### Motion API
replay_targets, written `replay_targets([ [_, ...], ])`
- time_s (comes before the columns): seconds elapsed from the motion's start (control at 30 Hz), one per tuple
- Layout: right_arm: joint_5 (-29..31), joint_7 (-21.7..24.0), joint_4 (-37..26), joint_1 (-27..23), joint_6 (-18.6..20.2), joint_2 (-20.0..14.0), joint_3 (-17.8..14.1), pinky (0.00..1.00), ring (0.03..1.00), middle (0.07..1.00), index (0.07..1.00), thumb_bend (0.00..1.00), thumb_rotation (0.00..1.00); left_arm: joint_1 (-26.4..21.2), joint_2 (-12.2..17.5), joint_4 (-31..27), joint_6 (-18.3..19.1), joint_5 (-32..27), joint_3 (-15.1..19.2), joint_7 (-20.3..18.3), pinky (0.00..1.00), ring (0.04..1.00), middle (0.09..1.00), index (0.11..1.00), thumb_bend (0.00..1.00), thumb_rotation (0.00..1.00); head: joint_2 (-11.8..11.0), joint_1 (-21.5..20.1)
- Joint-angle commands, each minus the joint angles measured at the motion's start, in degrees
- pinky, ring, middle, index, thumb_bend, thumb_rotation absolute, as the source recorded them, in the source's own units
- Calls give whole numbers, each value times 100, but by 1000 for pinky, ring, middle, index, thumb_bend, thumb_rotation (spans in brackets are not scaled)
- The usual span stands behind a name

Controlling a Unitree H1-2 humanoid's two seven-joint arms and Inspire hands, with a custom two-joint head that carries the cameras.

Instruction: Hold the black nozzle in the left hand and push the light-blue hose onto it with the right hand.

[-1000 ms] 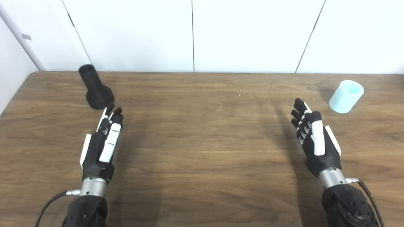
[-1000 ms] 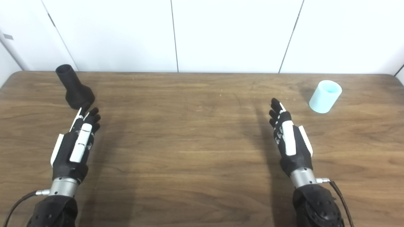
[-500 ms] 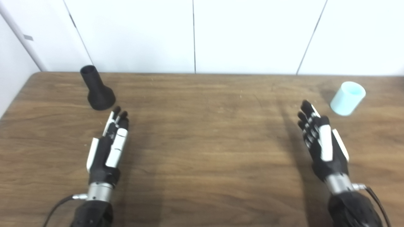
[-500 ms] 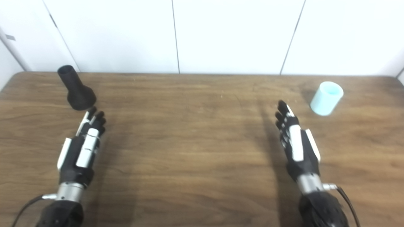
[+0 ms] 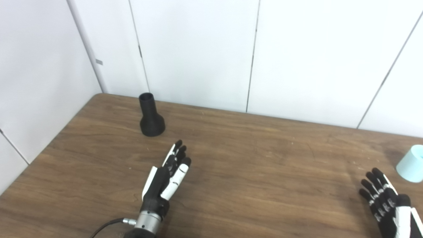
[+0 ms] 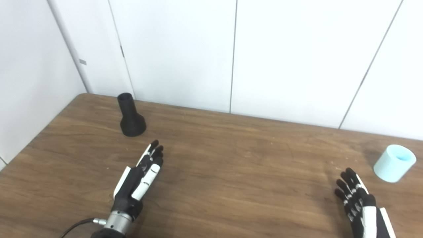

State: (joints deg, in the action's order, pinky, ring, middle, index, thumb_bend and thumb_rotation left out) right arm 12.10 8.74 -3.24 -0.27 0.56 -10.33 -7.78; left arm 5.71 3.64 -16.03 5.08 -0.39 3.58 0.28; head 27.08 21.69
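Left hand point(image 6: 138, 180) hovers low over the wooden table point(image 6: 231, 158), fingers straight and apart, holding nothing. Right hand point(image 6: 362, 206) at the lower right is likewise empty, fingers spread. Beyond it, near the table's right edge, the light-blue hose point(image 6: 394, 163) stands with its open mouth tilted upward. Farthest, the black nozzle point(image 6: 131, 115) stands upright on its flared base, long axis vertical, narrow end up.

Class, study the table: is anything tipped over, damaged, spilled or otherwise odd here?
Nothing stands out. The black nozzle stands upright on its wide base and the light-blue hose stands on end, open upward. Left hand and right hand are open, touching neither.
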Motion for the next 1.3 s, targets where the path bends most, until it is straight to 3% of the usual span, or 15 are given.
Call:
replay_targets([
  [0.0, 164, 93, 116, -64, -187, -133, -123, 932, 948, 952, 955, 593, 1000, 16, -146, -35, -288, 89, -36, 104, 982, 984, 970, 980, 382, 710, -49, 67],
  [0.27, 593, 542, 503, -124, -453, -256, -163, 1000, 1000, 989, 984, 570, 1000, -10, -205, 149, -414, 204, -154, 281, 958, 978, 965, 976, 391, 704, -252, 187],
  [0.73, 545, 638, 752, -190, -687, -295, -192, 1000, 1000, 997, 992, 549, 1000, -61, -151, 203, -480, 286, -151, 313, 965, 981, 965, 978, 396, 695, -267, 238],
  [0.83, 538, 635, 792, -208, -720, -279, -184, 1000, 1000, 997, 993, 541, 1000, -124, -57, 69, -330, 342, -66, 344, 986, 986, 964, 975, 448, 620, -253, 232],
  [1.07, 484, 601, 848, -258, -766, -204, -142, 1000, 1000, 991, 986, 552, 1000, -374, 107, -365, -30, 886, 302, 625, 937, 946, 937, 956, 671, 316, -221, 134],
  [1.27, 475, 584, 935, -312, -771, -165, -144, 981, 1000, 981, 976, 574, 1000, -622, 223, -627, 101, 905, 647, 696, 950, 945, 927, 945, 729, 215, -202, 21],
])
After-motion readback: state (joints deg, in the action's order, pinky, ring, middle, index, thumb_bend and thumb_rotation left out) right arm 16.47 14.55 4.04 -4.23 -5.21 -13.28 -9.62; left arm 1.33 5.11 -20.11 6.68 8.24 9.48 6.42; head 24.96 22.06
